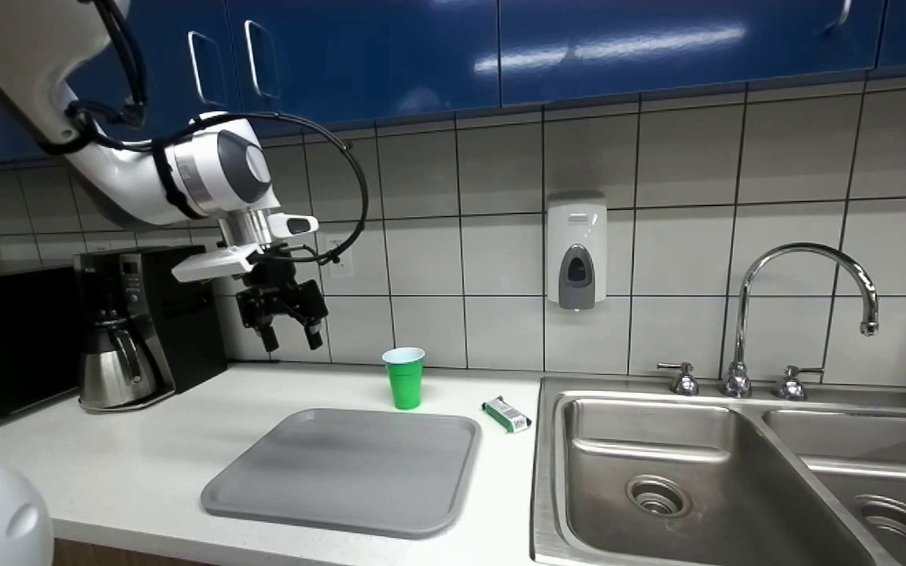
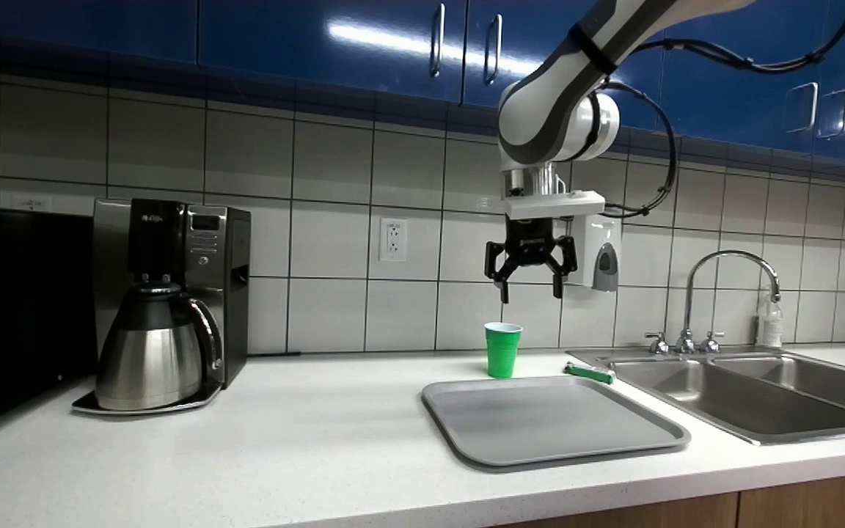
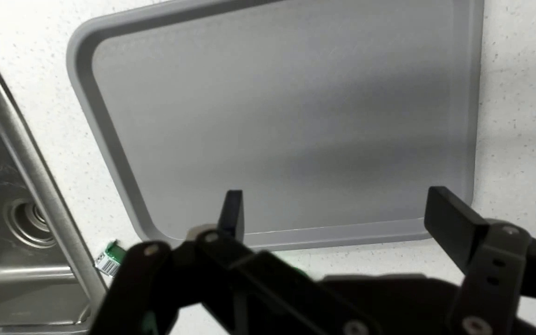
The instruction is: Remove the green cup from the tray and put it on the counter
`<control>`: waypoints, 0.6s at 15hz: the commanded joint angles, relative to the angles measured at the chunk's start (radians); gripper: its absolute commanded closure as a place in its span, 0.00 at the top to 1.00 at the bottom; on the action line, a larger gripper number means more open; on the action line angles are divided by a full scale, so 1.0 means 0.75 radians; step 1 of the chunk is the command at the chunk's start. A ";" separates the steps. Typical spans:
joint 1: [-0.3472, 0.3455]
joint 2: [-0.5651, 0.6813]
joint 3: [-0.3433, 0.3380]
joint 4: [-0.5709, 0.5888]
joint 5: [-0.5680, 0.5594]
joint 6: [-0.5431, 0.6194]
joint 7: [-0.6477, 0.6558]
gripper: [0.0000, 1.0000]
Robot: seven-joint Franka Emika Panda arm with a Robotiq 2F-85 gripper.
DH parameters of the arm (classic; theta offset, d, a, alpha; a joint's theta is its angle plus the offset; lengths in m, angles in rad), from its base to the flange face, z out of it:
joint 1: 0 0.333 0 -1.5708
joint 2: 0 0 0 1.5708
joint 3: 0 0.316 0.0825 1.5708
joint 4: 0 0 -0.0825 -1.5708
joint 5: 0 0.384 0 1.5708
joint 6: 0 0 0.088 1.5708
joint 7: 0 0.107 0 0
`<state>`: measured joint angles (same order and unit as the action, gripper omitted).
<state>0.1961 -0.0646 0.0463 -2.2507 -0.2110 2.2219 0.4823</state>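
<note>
On the counter (image 1: 150,440), between the tray (image 2: 554,419) and the tiled wall (image 1: 504,255), the green cup (image 2: 502,356) stands upright, so the move looks complete, nothing left to place. The gripper (image 2: 531,295) hangs high, spread wide, holding nothing. The tray bears nothing; the green cup's bottom is hidden, its contents uncertain.

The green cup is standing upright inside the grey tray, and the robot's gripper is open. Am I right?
Not quite: the green cup isn't inside the grey tray. Both exterior views show it on the white counter, between the tray and the tiled wall. It is upright, and the gripper is open.
</note>
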 commanded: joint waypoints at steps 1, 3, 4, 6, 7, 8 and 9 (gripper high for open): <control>-0.049 -0.153 0.061 -0.111 -0.012 -0.057 0.035 1.00; -0.061 -0.207 0.069 -0.147 0.008 -0.071 0.009 1.00; -0.068 -0.236 0.070 -0.166 0.020 -0.075 -0.007 1.00; -0.077 -0.162 0.083 -0.116 0.015 -0.048 -0.003 1.00; -0.081 -0.180 0.084 -0.129 0.016 -0.049 -0.004 1.00; -0.083 -0.192 0.085 -0.138 0.017 -0.049 -0.004 1.00; -0.084 -0.198 0.085 -0.143 0.017 -0.049 -0.004 1.00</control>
<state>0.1730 -0.2121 0.0718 -2.3592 -0.2086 2.1859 0.4874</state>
